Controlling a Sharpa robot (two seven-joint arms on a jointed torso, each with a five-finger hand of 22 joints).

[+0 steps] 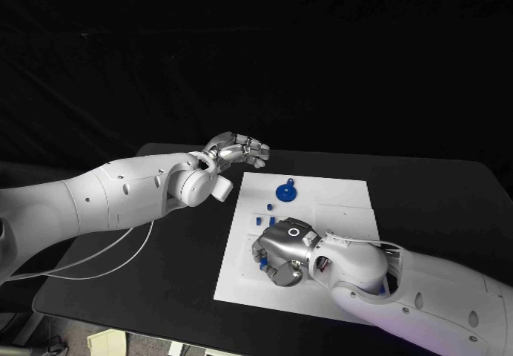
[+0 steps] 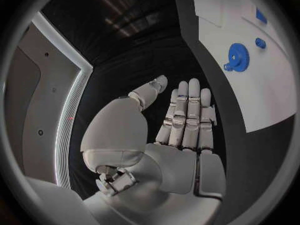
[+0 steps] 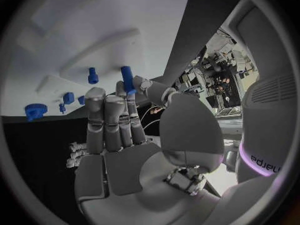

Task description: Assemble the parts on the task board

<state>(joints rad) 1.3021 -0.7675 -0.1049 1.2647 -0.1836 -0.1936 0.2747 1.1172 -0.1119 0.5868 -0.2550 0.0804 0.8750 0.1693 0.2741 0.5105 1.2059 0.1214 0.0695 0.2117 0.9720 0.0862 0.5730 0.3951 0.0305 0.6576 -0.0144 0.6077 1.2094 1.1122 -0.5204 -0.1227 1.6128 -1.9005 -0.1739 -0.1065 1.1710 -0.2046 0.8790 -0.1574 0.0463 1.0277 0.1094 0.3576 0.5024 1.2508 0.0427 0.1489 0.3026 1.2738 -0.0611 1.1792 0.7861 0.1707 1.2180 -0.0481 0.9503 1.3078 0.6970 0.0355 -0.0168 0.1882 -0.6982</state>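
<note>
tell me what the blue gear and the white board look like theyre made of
Blue gear: probably moulded or printed plastic, judging by its even saturated colour and dull, glint-free surface. Task board: matte white, flat and uniform; likely plastic or painted sheet, though the look leaves it open.

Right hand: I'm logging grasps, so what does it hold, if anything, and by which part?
The right hand pinches a blue peg-like part by its upper end between thumb and fingers, over the task board.
</note>
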